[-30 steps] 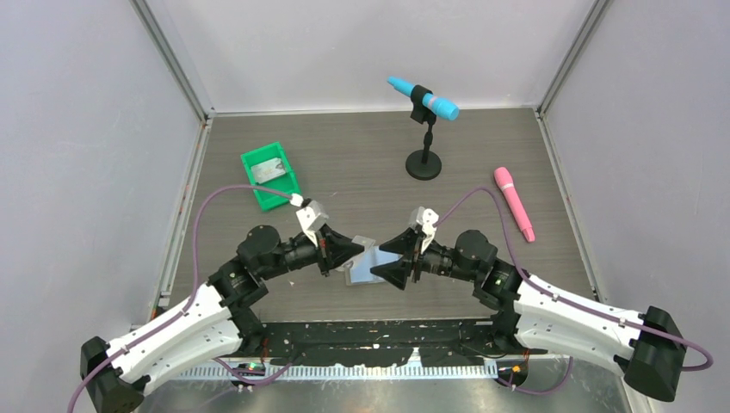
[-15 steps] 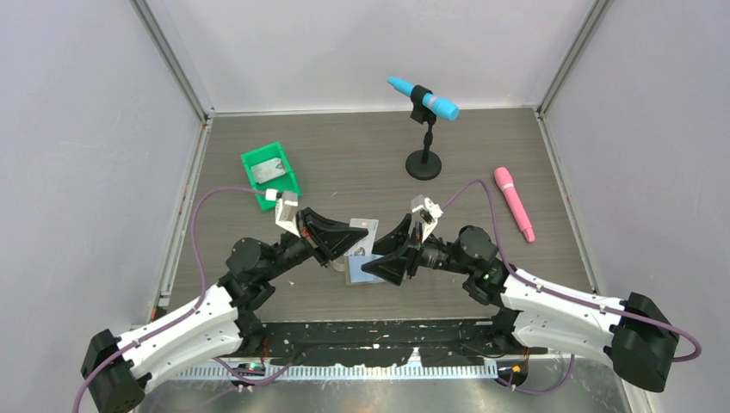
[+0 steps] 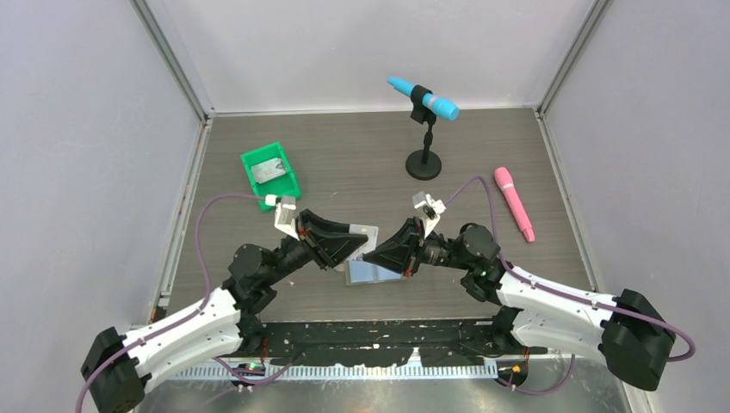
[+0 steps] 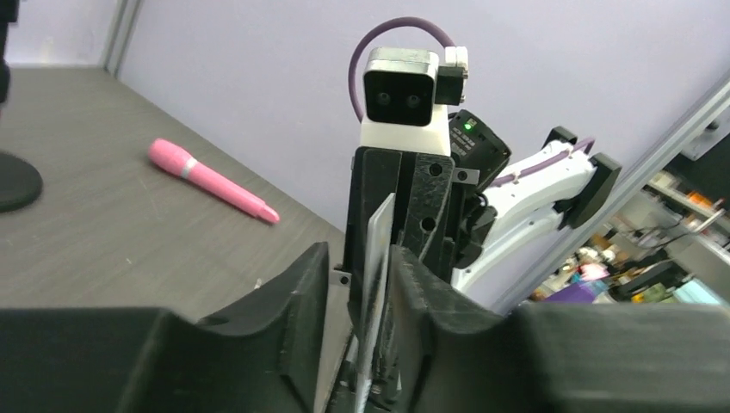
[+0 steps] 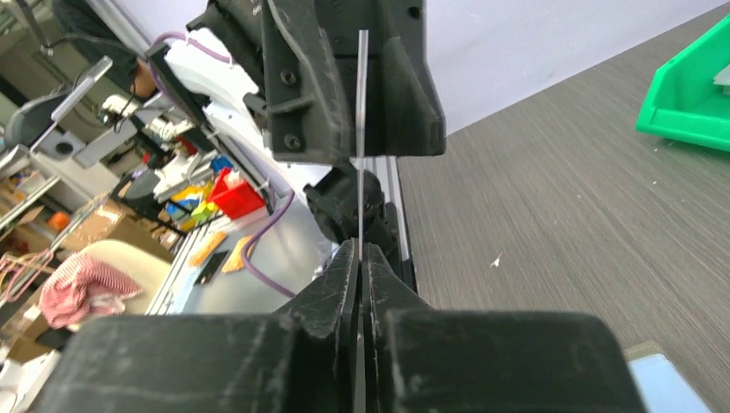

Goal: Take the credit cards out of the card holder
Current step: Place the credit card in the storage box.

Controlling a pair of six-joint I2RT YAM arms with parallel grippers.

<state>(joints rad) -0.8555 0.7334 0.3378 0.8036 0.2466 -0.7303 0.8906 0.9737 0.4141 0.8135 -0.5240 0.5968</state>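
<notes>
From above: found the card holder lying open and flat close to the near edge of the table, pale blue side up, directly under the two meeting claws. Logged the left gripper and right gripper tip to tip above it, with one of the credit cards raised between them, clear of the holder. Noted a green bin toward the left edge with a grey flat piece inside, a blue microphone on a stand near the far edge, and a pink microphone close to the right edge. Marked bare tabletop between bin and stand, and walls hard against three sides. Left wrist: saw the card edge-on and upright between its own fingers, jaws narrowly parted, a sliver of gap showing on the left side. Right wrist: saw own jaws pinched tight on the card's near edge, its far edge running up between the left claw's loosened fingers. Caught a pale blue corner of the holder at lower right, bin corner at upper right.
</notes>
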